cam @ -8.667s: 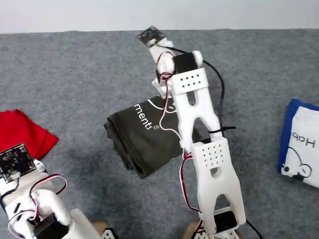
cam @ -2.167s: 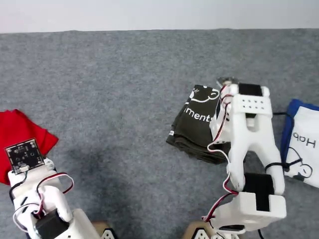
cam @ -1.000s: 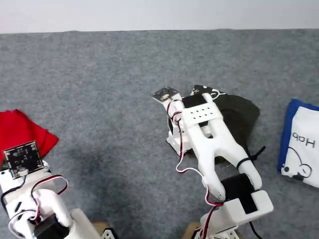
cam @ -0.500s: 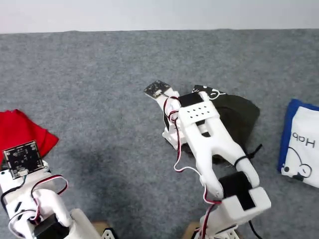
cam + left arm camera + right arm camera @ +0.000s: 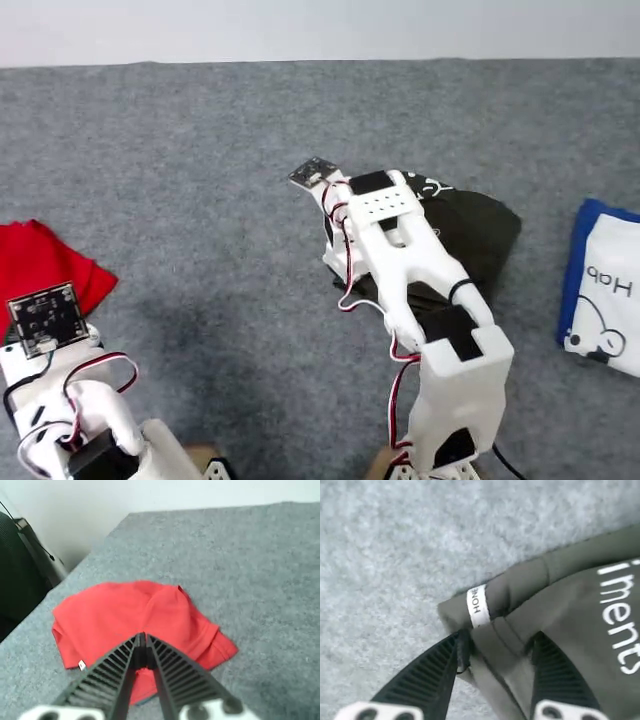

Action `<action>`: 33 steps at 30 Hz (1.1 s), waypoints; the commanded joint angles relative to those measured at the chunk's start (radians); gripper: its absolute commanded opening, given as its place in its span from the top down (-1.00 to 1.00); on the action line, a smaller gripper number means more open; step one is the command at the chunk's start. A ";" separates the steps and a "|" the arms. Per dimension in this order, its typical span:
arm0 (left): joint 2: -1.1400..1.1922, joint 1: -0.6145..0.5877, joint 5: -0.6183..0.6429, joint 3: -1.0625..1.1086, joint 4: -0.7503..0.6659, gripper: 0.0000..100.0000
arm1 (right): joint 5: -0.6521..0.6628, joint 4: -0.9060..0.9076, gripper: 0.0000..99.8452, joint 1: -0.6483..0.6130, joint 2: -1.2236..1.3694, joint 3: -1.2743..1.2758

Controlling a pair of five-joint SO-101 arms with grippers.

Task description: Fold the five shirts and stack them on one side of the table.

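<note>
Jaws of the right gripper point(image 5: 497, 642) stood apart, astride a corner of the dark shirt point(image 5: 580, 615), with a fold of cloth between them and a white tag point(image 5: 477, 605) just past the tips. The garment looked folded but loose. Beyond it, on the side away from this gripper, lay a folded blue-and-white shirt point(image 5: 605, 285), near but apart, so no stack had been started. The left gripper point(image 5: 145, 647) was pressed together on nothing, hovering over a red shirt point(image 5: 115, 615) that lay rumpled just ahead of its tips on the grey counter point(image 5: 200, 150). By my reading, most of the job was left: three shirts were in sight, and none lay on another.
</note>
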 commanded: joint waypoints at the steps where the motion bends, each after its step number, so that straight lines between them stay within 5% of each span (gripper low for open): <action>1: -0.011 -0.005 -0.012 -0.036 0.028 0.99 | 0.041 0.001 0.81 0.033 -0.005 -0.054; 10: -0.011 -0.002 -0.012 -0.035 0.026 0.99 | 0.057 0.104 0.93 0.050 -0.007 -0.126; 17: -0.011 0.000 -0.012 -0.031 0.025 0.99 | 0.058 0.220 0.79 0.050 0.001 -0.250; 22: -0.011 0.000 -0.012 -0.031 0.023 0.99 | 0.137 0.222 0.97 0.050 0.001 -0.249; 33: -0.011 0.000 -0.009 -0.030 0.028 0.99 | 0.138 0.214 0.97 -0.033 -0.001 -0.253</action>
